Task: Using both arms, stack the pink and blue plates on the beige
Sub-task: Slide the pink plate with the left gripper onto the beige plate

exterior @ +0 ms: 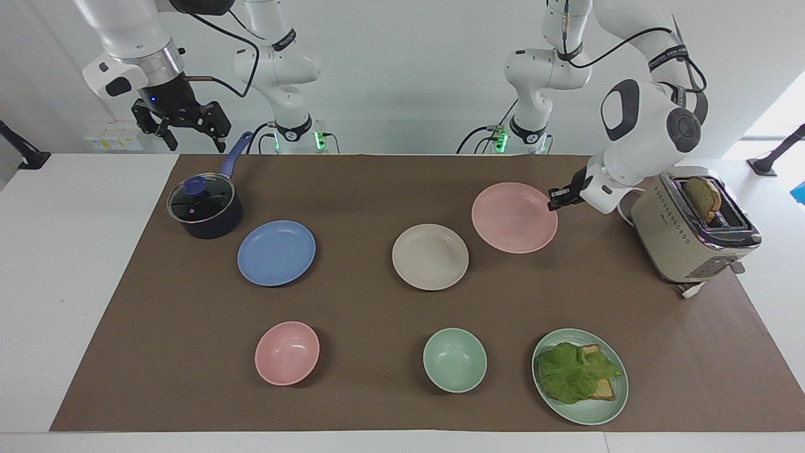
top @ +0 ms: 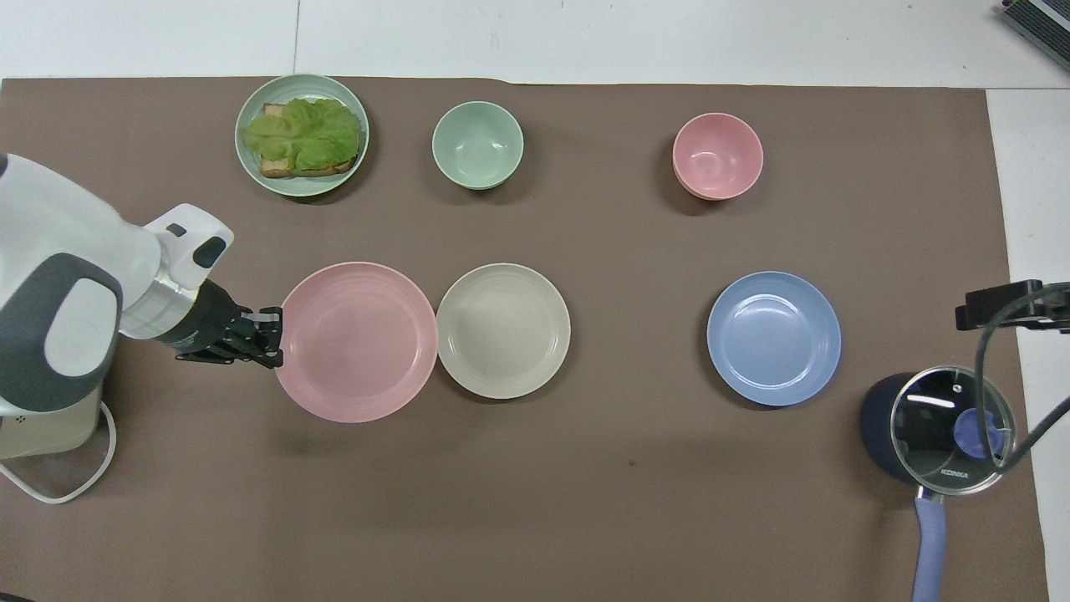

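Observation:
My left gripper is shut on the rim of the pink plate. It holds the plate level in the air over the mat, just beside the beige plate, toward the left arm's end. The beige plate lies flat at the mat's middle. The blue plate lies flat toward the right arm's end. My right gripper waits high above the pot with its fingers spread open and holds nothing.
A dark pot with a glass lid stands near the blue plate. A toaster with bread sits at the left arm's end. Farthest from the robots are a pink bowl, a green bowl and a green plate with lettuce toast.

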